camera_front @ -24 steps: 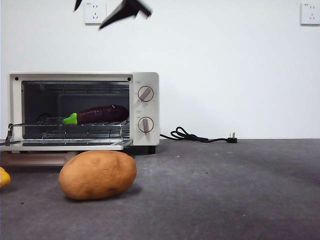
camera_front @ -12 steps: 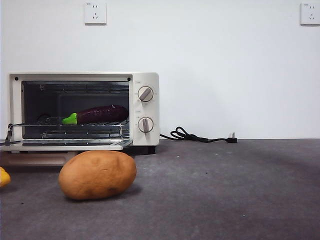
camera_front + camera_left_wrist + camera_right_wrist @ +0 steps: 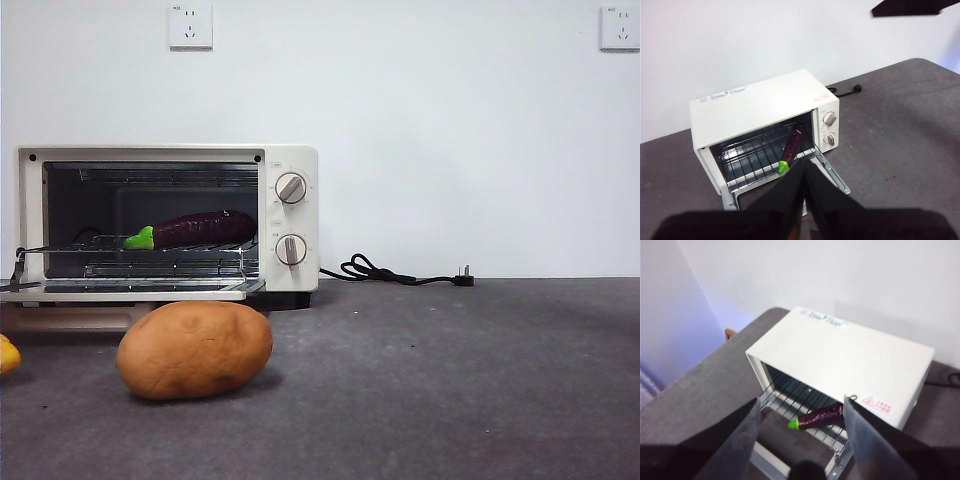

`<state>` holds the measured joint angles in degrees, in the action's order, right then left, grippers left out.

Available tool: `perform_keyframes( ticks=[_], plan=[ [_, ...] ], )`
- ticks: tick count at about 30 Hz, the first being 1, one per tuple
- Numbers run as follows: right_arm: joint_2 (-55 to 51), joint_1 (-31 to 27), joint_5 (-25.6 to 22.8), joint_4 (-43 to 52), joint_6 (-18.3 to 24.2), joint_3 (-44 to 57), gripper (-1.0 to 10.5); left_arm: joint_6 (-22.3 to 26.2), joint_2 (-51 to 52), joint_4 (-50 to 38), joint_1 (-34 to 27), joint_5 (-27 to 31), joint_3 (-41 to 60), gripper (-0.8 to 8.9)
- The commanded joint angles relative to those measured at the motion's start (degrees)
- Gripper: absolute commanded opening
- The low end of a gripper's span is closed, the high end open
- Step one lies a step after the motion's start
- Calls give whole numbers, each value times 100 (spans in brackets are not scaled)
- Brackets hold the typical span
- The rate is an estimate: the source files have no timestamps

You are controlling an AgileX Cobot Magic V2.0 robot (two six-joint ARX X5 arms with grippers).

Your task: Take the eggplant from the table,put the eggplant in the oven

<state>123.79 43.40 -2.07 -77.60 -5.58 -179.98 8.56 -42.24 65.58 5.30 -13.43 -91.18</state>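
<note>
The dark-purple eggplant (image 3: 200, 229) lies on the wire rack inside the cream oven (image 3: 304, 160), green cap toward the left, and nothing touches it. The oven door (image 3: 130, 291) hangs open and flat. No gripper shows in the front view. High above the oven (image 3: 755, 100), my left gripper (image 3: 805, 162) is shut with nothing in it, the eggplant (image 3: 792, 146) far below. My right gripper (image 3: 801, 402) is open and empty, also well above the oven (image 3: 850, 350) and the eggplant (image 3: 822, 416). A black tip of the other arm (image 3: 910, 7) shows in the left wrist view.
A big tan potato (image 3: 195, 350) sits on the grey table (image 3: 450, 380) in front of the open door. A yellow object (image 3: 7, 354) peeks in at the left edge. The oven's black cord (image 3: 400, 273) lies by the wall.
The black gripper tip seen at the top of the front view a second ago has gone up out of view. The eggplant and potato have not moved.
</note>
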Motion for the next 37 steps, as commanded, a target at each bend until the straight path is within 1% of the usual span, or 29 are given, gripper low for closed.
perform_keyframes(
  ticks=[1,3,6,8,9,11,12,14,18,22,24,29,34,37],
  plan=[
    [-258,9,-317,-131,269,-166,280,68,28,0,4,20,13,-5],
    [-407,9,-673,-136,444,-164,280,68,28,-4,4,20,13,-5],
    [-647,9,-1215,-142,492,-164,280,66,28,-7,4,20,13,-5],
    [-831,9,-1853,-144,619,-162,280,66,26,-7,4,20,13,-5],
    [-938,9,-2315,-144,673,-162,280,66,26,-7,4,20,13,-5],
    [-1128,9,-3036,-149,782,-162,280,66,26,-4,4,20,13,-5],
    [-1237,9,-3270,-149,782,-162,280,66,26,-4,4,20,13,-5],
    [-1432,9,-3473,-151,817,-162,280,66,26,-4,4,20,13,-5],
    [-1821,11,-4159,-151,883,-162,280,63,24,-4,4,20,13,-5],
    [-2216,15,-4437,-151,883,-162,280,63,20,-4,4,20,13,-5],
    [-2444,15,-4489,-151,898,-162,280,63,20,-4,4,20,13,-5],
    [-3021,15,-4774,-151,1021,-162,281,61,9,-7,4,17,13,-5],
    [-3604,15,-4771,-151,1016,-162,280,57,9,-4,4,7,13,-5],
    [-3939,13,-4618,-149,1012,-162,280,37,9,-4,4,-2,13,-5]
  ],
)
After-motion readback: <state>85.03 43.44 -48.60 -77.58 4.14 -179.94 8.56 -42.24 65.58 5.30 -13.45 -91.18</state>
